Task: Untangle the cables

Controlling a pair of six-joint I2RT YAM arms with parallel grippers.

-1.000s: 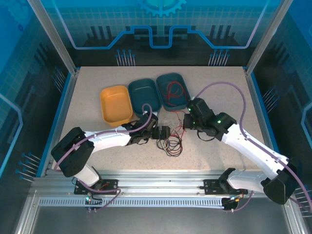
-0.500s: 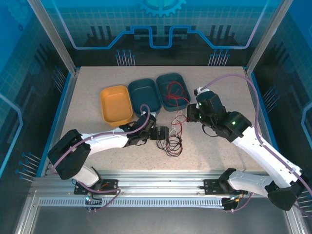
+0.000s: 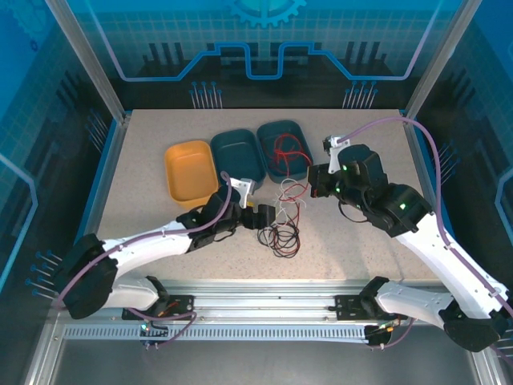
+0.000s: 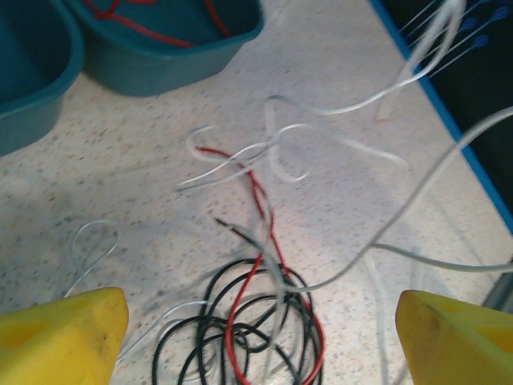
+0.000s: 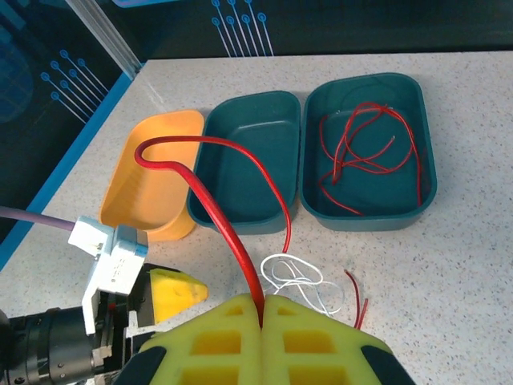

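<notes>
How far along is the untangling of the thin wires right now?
Done: one thin red wire lies in the right-hand dark teal plastic tray. In hand: the right gripper is shut on a looping red wire above the table. Left: the knot of black, white and red wires on the table beneath the open left gripper.

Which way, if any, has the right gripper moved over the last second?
Yes. The right gripper, shut on the red cable, has risen, with hardly any level movement.
</notes>
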